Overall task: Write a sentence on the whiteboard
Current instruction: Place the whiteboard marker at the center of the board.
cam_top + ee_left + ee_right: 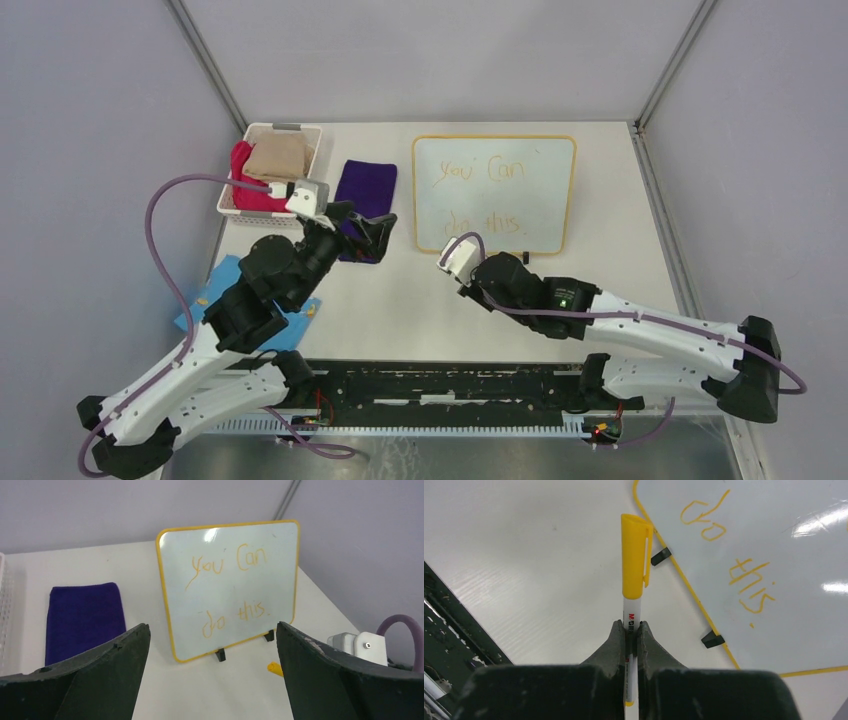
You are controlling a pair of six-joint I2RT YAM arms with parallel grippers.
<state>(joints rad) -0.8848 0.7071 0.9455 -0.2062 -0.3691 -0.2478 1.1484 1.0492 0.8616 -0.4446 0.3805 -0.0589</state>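
White bench (400, 300). Whiteboard (494, 192) sits on it, far side, right of centre, black feet at its near edge. Sentence (206, 566) on board in orange, two lines: "you Can" / "do this". White basket (262, 130) far left, red and tan cloths inside. Purple cloth (366, 185) between basket and board. Left claw (368, 225) over the purple cloth's near end, fingers wide apart, nothing in them. Right claw (628, 627) just beside board's near-left corner, clamped on marker (634, 560), yellow cap on.
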